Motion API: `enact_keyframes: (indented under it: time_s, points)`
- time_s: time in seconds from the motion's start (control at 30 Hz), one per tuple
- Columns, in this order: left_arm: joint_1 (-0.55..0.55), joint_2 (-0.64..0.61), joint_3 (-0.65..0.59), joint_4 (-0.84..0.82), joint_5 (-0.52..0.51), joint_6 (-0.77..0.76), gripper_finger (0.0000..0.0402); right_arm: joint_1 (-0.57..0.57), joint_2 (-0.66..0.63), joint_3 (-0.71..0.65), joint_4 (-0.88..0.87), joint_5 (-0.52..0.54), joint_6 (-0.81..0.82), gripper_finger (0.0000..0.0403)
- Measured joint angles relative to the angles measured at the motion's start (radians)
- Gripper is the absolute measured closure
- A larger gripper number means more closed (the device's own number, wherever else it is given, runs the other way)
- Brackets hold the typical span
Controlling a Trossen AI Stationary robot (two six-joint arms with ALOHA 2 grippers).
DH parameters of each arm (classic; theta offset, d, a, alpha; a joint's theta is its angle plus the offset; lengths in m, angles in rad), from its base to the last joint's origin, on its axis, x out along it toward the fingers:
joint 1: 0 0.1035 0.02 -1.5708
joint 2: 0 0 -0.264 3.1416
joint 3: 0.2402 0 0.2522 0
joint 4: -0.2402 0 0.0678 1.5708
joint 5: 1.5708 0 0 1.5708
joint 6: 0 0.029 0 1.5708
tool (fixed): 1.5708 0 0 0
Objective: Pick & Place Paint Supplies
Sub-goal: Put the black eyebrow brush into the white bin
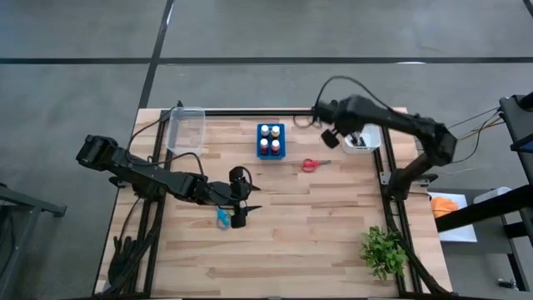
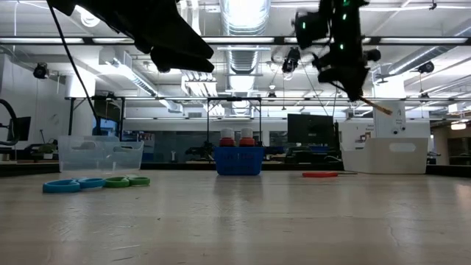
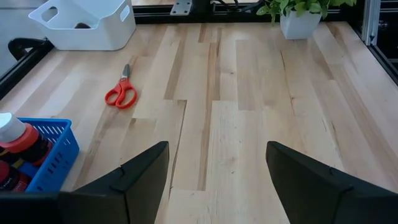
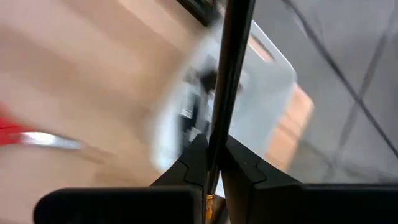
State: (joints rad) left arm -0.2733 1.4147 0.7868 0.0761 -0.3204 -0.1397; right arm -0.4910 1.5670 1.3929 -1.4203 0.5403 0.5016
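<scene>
The fingers (image 4: 239, 168) of the right gripper (image 4: 213, 163) are being kept clamped together on a thin dark-handled brush (image 4: 227, 68), which is being held between them and is seen running up past their tips. In the high view the right gripper (image 1: 331, 136) is being carried above the far right part of the bench (image 1: 316, 233), just beside the white bin (image 1: 364, 140). In the low view the brush (image 2: 374, 105) is being shown raised well off the bench, tilted, with a wooden-coloured end projecting below the gripper.

The fingers (image 3: 144, 171) of the left gripper (image 3: 217, 171) are being held wide apart, with nothing between them. In the high view the left gripper (image 1: 241, 200) is being held over the middle of the bench, near the blue-handled scissors (image 1: 223, 218).

Red-handled scissors (image 1: 311, 165) are being left lying flat on the bench between the blue bottle holder (image 1: 270, 140) and the white bin. Paint bottles (image 1: 269, 139) are being kept upright in the holder. Green-handled scissors (image 2: 125, 181) are being shown beside the blue pair in the low view. A clear container (image 1: 186, 129) is being seen at the far left corner, and a green plant (image 1: 383, 250) at the near right.
</scene>
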Motion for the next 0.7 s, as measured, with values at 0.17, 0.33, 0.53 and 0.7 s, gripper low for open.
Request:
enact_keyframes:
  time_s: [0.17,0.33,0.53,0.7]
  points:
    - [0.0,0.0,0.0,0.0,0.0,0.001,0.0122,-0.172,0.06,0.007,-0.046,-0.038,-0.056,0.0384]
    - [0.005,0.0,0.0,0.004,0.0,0.001,0.0122,-0.275,0.101,0.006,-0.043,-0.059,-0.091,0.0384]
    - [0.005,0.0,0.0,0.005,0.0,0.001,0.0122,-0.313,0.179,-0.007,-0.035,-0.06,-0.099,0.0384]
    - [0.005,0.0,0.0,0.005,0.0,0.002,0.0122,-0.313,0.256,-0.008,-0.026,-0.045,-0.105,0.0384]
